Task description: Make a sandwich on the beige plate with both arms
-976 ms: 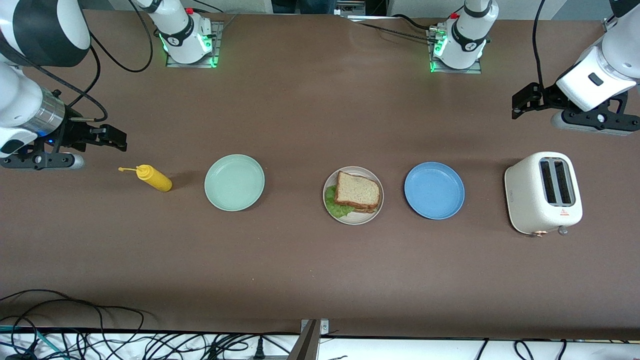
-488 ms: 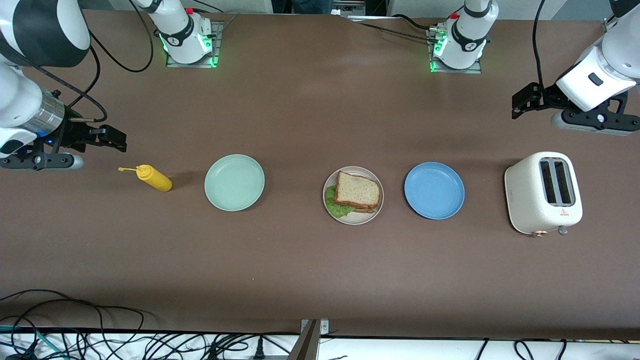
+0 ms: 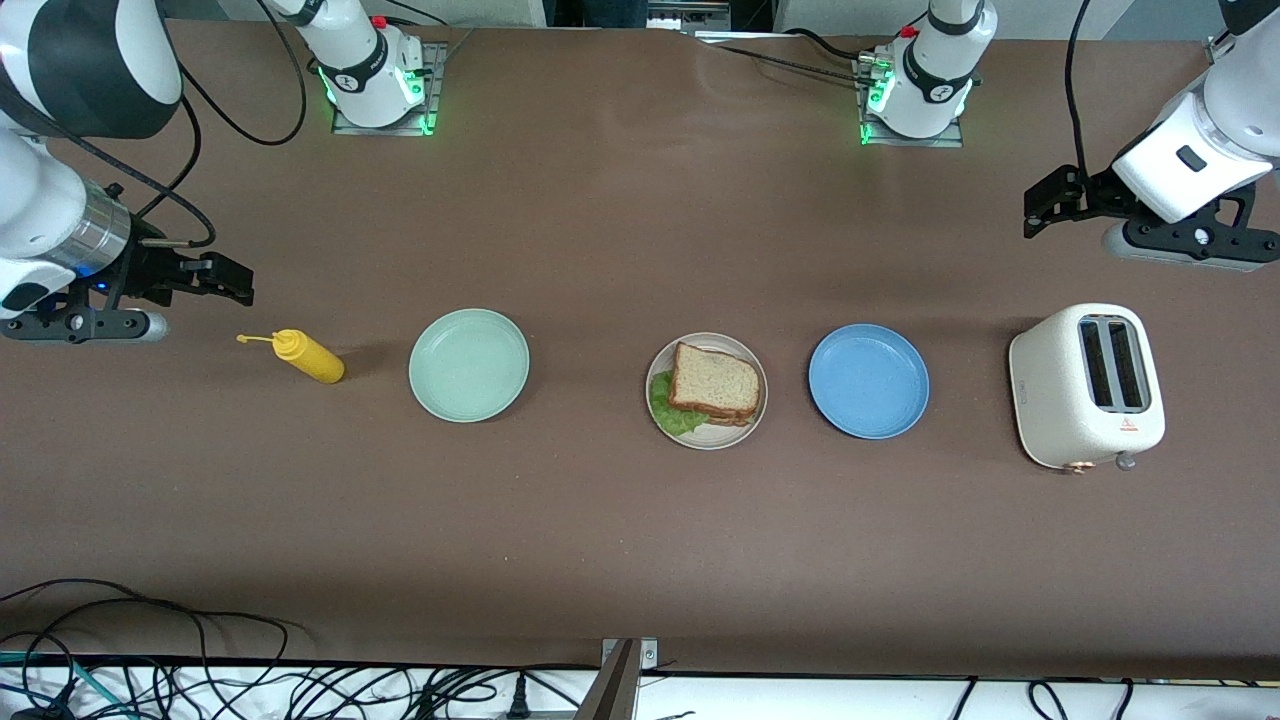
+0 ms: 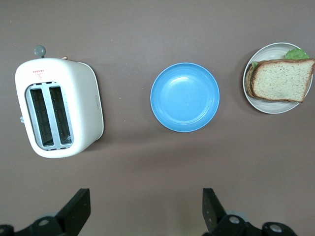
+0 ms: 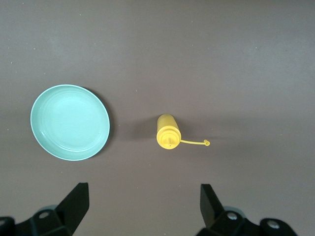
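sandwich (image 3: 712,387) of brown bread and ruffled green lettuce, on round beige plate (image 3: 753,418) mid-bench, between mint-green plate (image 3: 469,365) and blue plate (image 3: 868,381). left pincer (image 3: 1040,207) open, empty, raised near white toaster (image 3: 1085,385). right pincer (image 3: 232,281) open, empty, raised near yellow squeeze bottle (image 3: 308,356).

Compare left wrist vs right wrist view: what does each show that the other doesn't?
Left wrist only: the white toaster, the blue plate, and the beige plate holding the sandwich, with the open left pincer empty over bare table.

Right wrist only: the mint-green plate and the yellow squeeze bottle with its cap hanging off, with the open right pincer empty.

Both: the brown table; no item appears in both views.
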Robot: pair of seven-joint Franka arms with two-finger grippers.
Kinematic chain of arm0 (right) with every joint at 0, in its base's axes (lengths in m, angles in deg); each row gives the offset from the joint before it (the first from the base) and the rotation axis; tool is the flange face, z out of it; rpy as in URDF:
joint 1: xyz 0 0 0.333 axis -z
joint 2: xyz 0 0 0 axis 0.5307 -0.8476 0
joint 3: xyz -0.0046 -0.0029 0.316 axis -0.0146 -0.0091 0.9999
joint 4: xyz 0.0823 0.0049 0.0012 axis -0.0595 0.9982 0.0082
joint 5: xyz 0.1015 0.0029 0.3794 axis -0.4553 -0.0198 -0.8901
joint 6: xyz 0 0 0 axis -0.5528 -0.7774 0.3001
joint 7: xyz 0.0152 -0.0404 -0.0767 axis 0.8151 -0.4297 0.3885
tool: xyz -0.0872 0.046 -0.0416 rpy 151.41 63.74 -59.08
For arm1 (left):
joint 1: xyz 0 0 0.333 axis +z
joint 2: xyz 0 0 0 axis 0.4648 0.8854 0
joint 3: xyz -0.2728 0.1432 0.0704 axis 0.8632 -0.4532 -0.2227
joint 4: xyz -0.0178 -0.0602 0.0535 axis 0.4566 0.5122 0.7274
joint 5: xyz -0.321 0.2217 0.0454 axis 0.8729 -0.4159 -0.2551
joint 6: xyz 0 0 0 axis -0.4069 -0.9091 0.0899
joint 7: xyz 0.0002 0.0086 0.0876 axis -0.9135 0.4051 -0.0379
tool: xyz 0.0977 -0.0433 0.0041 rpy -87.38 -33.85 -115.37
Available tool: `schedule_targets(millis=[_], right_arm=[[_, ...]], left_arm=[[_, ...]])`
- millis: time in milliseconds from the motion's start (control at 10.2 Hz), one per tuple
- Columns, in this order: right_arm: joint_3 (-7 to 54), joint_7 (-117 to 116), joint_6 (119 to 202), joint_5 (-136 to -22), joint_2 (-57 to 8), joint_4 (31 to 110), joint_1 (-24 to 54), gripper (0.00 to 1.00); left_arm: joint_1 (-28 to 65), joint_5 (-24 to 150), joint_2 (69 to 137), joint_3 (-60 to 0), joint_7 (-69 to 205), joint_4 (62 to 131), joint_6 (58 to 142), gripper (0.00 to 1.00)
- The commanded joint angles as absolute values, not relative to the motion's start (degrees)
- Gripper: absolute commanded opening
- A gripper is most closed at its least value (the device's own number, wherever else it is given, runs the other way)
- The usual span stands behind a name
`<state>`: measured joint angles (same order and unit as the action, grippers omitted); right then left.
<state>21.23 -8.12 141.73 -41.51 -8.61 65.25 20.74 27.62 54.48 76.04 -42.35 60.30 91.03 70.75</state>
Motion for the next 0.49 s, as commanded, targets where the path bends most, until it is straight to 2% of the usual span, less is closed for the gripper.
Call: schedule_targets(millis=[0, 390], right_arm=[[21.4, -8.1, 142.0, -41.0, -8.5, 65.1, 20.9, 1.0], [21.4, -8.1, 142.1, -40.6, -8.5, 64.8, 20.8, 1.0]], left_arm=[[27.8, 55.2, 76.3, -42.5, 59.4, 90.0, 69.8, 1.0], [27.8, 55.2, 76.3, -42.5, 59.3, 90.0, 69.8, 1.0]])
